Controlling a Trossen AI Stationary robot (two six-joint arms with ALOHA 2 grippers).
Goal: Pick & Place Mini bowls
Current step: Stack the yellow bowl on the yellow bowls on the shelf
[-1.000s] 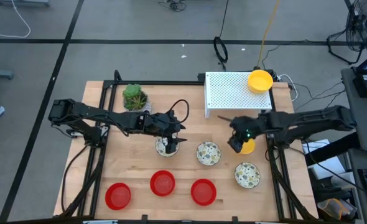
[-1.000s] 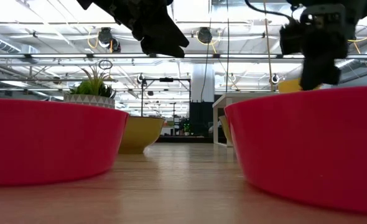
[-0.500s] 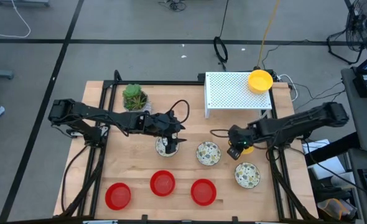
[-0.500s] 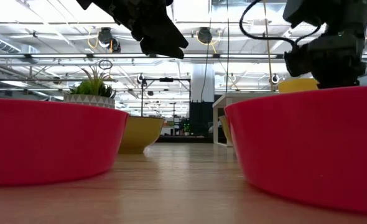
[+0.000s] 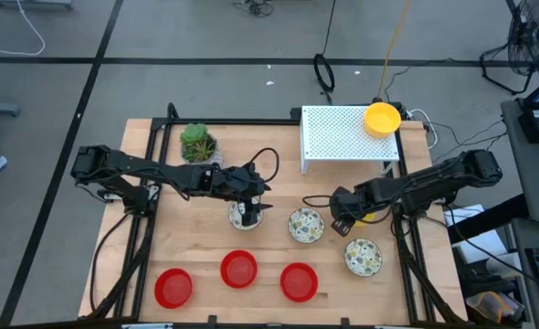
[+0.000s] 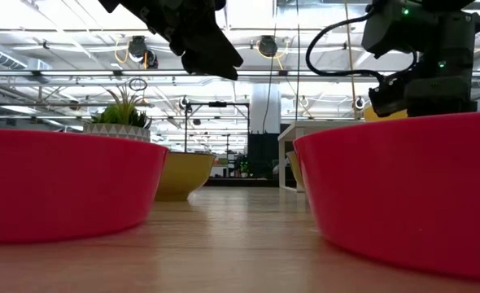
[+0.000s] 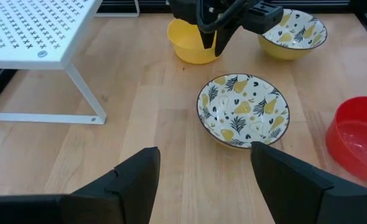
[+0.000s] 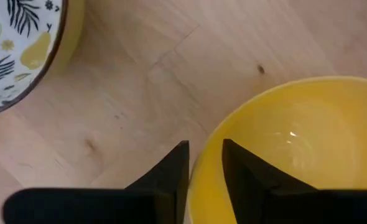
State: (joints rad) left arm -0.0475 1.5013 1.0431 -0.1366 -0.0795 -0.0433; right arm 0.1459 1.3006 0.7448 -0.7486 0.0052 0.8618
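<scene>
My right gripper is down at a plain yellow bowl on the right half of the table and closing on its rim. My left gripper hovers open, high above a patterned bowl at mid-table. Two more patterned bowls stand on the wood near the right gripper. Three red bowls line the near edge. Another yellow bowl sits on top of the white perforated rack. My right gripper straddles the yellow bowl's rim on the side facing the table's left. One finger is inside the bowl and the other finger is outside. The fingers come from above, pointing down. The bowl stands on the table.
A white pot with a green plant stands at the far left of the table. The white rack takes up the far right corner, close behind the right arm. Bare wood shows between the rack's leg and the patterned bowls.
My right gripper has come down and shifted a little toward the near edge, ending on the yellow bowl's left rim. In the low view it has dropped from high above to just behind the red bowl's edge. The left arm has kept still.
</scene>
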